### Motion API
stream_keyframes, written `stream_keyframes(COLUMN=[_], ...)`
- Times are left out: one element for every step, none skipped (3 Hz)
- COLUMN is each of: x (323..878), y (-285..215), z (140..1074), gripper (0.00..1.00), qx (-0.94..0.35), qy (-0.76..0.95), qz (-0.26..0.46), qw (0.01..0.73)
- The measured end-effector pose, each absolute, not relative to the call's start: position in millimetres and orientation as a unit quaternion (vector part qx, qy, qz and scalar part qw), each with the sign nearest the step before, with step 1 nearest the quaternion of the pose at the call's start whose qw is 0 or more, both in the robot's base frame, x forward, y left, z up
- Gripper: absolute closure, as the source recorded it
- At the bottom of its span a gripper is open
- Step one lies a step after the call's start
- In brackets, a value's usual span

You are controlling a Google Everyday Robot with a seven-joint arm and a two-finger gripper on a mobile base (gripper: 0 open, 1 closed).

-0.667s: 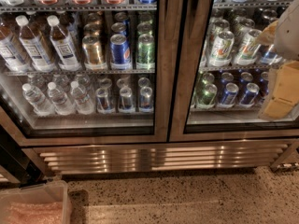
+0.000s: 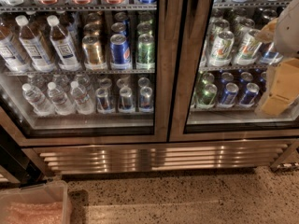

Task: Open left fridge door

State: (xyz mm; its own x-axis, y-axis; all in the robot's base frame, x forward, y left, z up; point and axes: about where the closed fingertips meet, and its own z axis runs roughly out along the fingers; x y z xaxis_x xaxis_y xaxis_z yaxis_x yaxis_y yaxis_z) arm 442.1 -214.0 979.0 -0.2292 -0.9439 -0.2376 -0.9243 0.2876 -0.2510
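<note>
The open gripper point(image 2: 279, 90) hangs before the right door point(image 2: 188, 78), with the left door point(image 2: 161, 78) well to its left, so it may pull the wrong one.

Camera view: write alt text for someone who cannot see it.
The tall, steel-framed glass left fridge door stands shut, with bottles and cans shelved behind it. The robot's beige-and-white end effector hangs at the right edge, before the matching right door.
</note>
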Motion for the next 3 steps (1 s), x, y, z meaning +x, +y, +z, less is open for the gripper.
stream_keyframes(x=[461, 489, 490], y=[-200, -166, -164], z=[988, 1000, 1001], gripper=[0.0, 0.0, 0.0], qx=[-0.579, -0.576, -0.576], qy=[0.786, 0.772, 0.771], qz=[0.002, 0.045, 0.048], qw=[0.217, 0.266, 0.269])
